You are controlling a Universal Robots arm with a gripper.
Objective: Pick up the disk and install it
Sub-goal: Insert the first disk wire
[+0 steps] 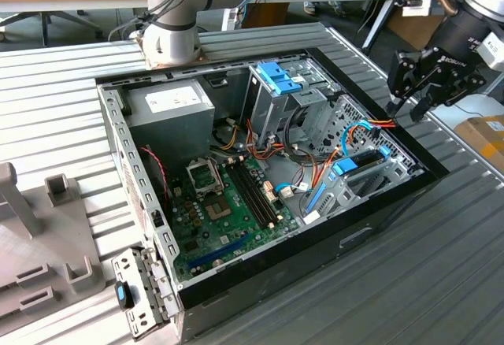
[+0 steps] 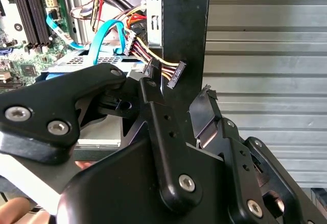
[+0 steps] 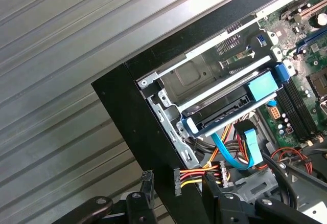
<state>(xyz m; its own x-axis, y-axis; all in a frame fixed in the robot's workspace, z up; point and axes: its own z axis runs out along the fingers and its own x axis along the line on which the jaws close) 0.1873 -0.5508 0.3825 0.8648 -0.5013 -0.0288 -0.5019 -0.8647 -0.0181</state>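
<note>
The disk (image 1: pixel 364 158) is a flat black drive with blue rails at its ends. It lies in the low metal bay at the corner of the open computer case (image 1: pixel 236 278) on the exterior view's right. In the first wrist view the disk (image 3: pixel 225 112) sits in that bay, with a blue cable looping out beside it. My black gripper (image 1: pixel 405 107) hovers open just outside the case wall, above and beside the bay. In both wrist views its fingers (image 2: pixel 153 104) (image 3: pixel 147 183) straddle the black wall near a loose power connector (image 3: pixel 177 181), gripping nothing.
A tall grey cage with a blue latch (image 1: pixel 279 77) stands beside the bay. Orange, yellow and blue cables (image 1: pixel 358 128) crowd around it. The motherboard (image 1: pixel 228 203) covers part of the case floor. The arm's base (image 1: pixel 169 38) sits behind the case, and grey fixtures (image 1: pixel 31 227) lie on the exterior view's left.
</note>
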